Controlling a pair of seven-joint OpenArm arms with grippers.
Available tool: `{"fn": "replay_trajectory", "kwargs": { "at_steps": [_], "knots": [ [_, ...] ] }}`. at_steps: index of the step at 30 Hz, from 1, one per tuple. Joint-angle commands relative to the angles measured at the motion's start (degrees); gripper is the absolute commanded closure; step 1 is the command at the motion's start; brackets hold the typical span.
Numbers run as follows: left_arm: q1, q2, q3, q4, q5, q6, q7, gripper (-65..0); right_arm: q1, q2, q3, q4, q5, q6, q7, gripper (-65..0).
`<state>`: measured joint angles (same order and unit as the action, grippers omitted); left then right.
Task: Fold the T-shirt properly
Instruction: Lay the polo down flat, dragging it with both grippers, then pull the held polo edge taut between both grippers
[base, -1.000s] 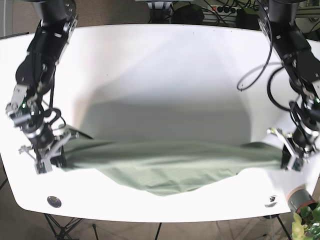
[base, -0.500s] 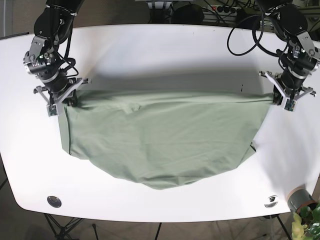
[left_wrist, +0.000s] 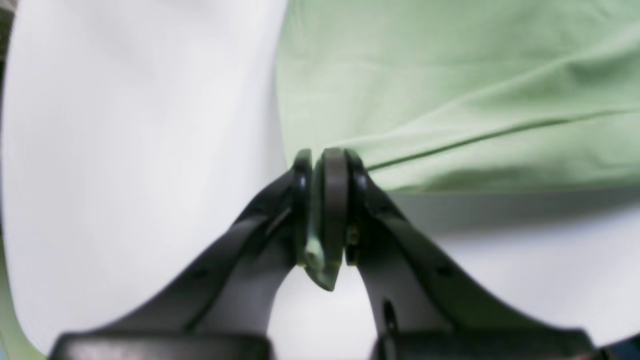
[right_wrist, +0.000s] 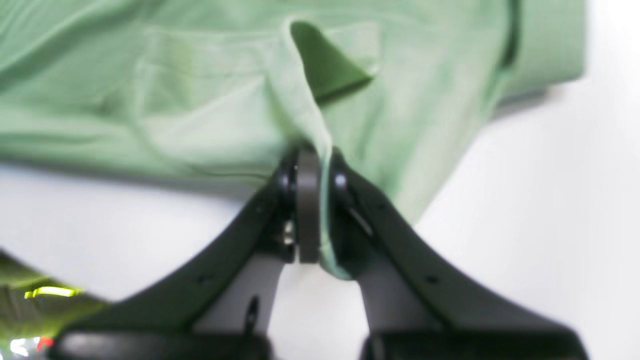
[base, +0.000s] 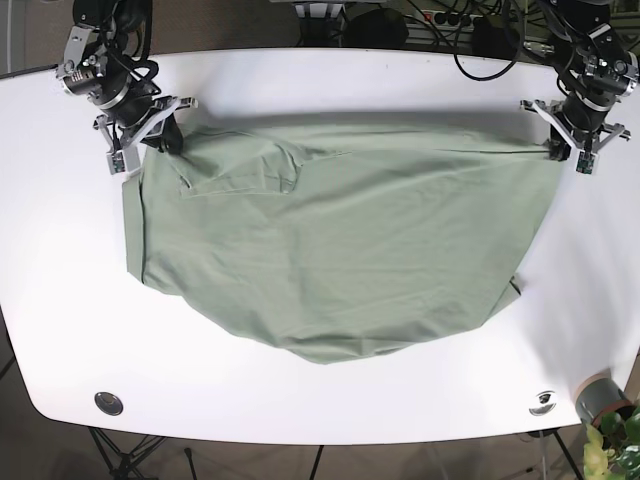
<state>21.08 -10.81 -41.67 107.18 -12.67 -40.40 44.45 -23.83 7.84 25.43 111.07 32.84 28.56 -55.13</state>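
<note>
Green T-shirt (base: 340, 250): spread over the middle of the white bench (base: 330, 80), top hem stretched along the far edge, lower body spread mostly smooth toward the near edge. Left end effector (base: 572, 140) and right end effector (base: 140, 135) each clamped on a far corner of cloth. Risk: uneven pull could slip a corner or crease the spread; since half a second ago, both corners have moved farther back.

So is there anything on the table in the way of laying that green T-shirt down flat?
Nothing visible. The white table around the green cotton T-shirt is bare, and both hands, left and right, are shut on its far corners.
</note>
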Motion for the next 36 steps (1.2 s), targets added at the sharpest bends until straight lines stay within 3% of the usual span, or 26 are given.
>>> {"fn": "replay_trajectory", "kwargs": {
  "at_steps": [1, 4, 11, 14, 17, 21, 24, 27, 36],
  "knots": [
    [-0.11, -1.63, -1.54, -0.67, -0.39, 0.4, -1.06, 0.0, -0.91, 0.65, 0.28, 1.24, 2.28, 1.91, 1.29, -2.5],
    [-0.11, -1.9, -2.51, -1.64, -0.39, 0.4, -1.06, 0.0, -2.06, 0.47, 0.28, 1.15, 2.54, 3.49, 1.29, -2.5],
    [-0.2, -1.9, -3.82, -1.81, -0.39, 0.4, -1.15, 0.0, -3.99, 0.65, 0.28, 1.15, 2.54, 9.64, 1.11, -3.3],
    [-0.2, -1.9, -3.82, -1.81, -0.39, 0.4, -1.15, 0.0, -4.69, 0.56, 0.2, 1.15, 2.46, 11.44, -0.21, -12.7],
    [-0.29, -1.9, -3.82, -1.81, -0.39, 0.4, -1.15, 0.0, -4.96, 0.3, 0.37, 1.24, 3.16, 11.44, -0.73, -27.1],
    [-0.38, -1.9, -3.56, -1.9, -0.39, 0.4, -1.15, 0.0, -5.22, 0.3, 4.5, 1.15, 10.46, 11.44, -0.91, -40.7],
    [-0.38, -1.9, -3.56, -1.9, -0.39, 0.4, -1.15, 0.0, -4.87, 0.3, 9.16, -1.22, 15.73, 11.44, -0.91, -42.2],
    [-0.47, -1.9, -3.56, -1.9, -0.39, 0.4, -1.15, 0.0, -2.23, 0.3, 13.38, -5.35, 16.7, 11.44, -1.0, -42.2],
    [-0.55, -1.9, -2.07, -1.99, -0.39, 0.4, -1.15, 0.0, 4.63, 2.14, 13.21, -17.75, 16.35, 10.87, -2.05, -42.2]
  ]
}}
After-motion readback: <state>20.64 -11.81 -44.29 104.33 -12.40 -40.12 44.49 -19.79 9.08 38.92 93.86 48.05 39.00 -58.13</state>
